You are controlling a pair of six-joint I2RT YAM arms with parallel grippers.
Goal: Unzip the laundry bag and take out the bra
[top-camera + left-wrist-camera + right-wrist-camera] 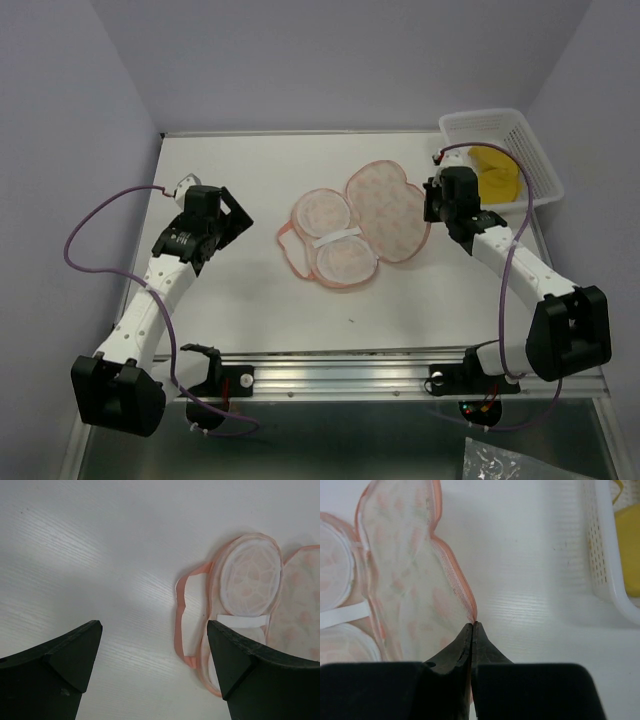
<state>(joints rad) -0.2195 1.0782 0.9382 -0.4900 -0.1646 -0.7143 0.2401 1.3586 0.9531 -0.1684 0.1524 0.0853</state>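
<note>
Your right gripper (472, 625) is pinched fully closed, and the pink edging of the laundry bag (410, 580) runs straight into the seam between its tips. The pouch lies spread open ahead and to its left. The yellow bra (627, 545) sits in the white basket (605, 555), off to its right. Your left gripper (154, 625) is spread wide and holds nothing, with the bag's pink loop (180, 615) just ahead of its right finger.
</note>
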